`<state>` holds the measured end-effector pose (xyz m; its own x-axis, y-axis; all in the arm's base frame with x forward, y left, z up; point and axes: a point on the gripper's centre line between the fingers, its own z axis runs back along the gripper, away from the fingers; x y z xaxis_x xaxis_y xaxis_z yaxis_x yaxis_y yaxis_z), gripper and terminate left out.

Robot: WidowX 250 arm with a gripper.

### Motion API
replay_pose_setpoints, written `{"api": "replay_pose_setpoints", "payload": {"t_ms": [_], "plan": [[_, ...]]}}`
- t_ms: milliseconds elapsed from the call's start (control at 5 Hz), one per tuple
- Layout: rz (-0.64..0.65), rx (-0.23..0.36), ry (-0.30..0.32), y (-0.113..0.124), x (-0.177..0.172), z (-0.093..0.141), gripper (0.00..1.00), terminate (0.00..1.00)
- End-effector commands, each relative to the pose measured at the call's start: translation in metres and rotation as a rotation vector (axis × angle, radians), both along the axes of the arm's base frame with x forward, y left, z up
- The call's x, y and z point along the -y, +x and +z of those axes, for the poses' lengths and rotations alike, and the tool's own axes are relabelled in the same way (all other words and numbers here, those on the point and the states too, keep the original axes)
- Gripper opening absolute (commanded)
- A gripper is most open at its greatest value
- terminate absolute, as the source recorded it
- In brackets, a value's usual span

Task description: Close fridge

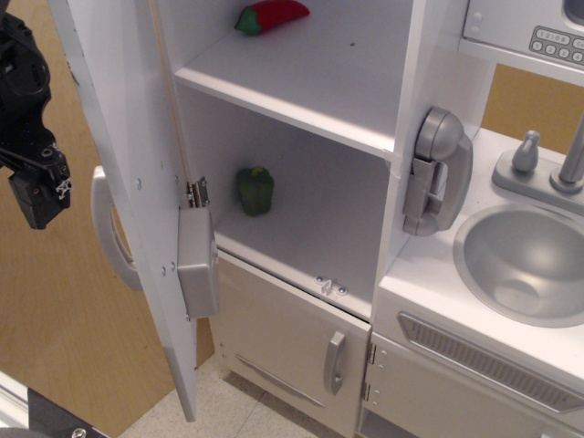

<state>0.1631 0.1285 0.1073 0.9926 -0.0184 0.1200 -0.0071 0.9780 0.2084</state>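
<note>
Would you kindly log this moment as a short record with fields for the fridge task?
fridge: white cabinet, two shelves exposed
door: swung wide open, edge toward the camera
door handle: curved, grey, on the door's outer side
upper shelf: red pepper
lower shelf: green pepper
gripper: black, left of the door, not touching it; jaws unclear
lower door: shut
sink: right of the fridge
</note>
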Motion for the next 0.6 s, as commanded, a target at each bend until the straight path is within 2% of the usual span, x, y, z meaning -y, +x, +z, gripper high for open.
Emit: {"api": "replay_pose_setpoints", "payload": {"t_ms": [0,200,400], "plan": [[0.000,0.000,0.000,0.000,0.000,0.000,1.00,0.00],[-0.061,0.006,0.010,0.003,-0.014,-0.007,1.00,0.00],[-0.060,0.052,0.022,0.019,-0.023,-0.008,1.00,0.00]]}}
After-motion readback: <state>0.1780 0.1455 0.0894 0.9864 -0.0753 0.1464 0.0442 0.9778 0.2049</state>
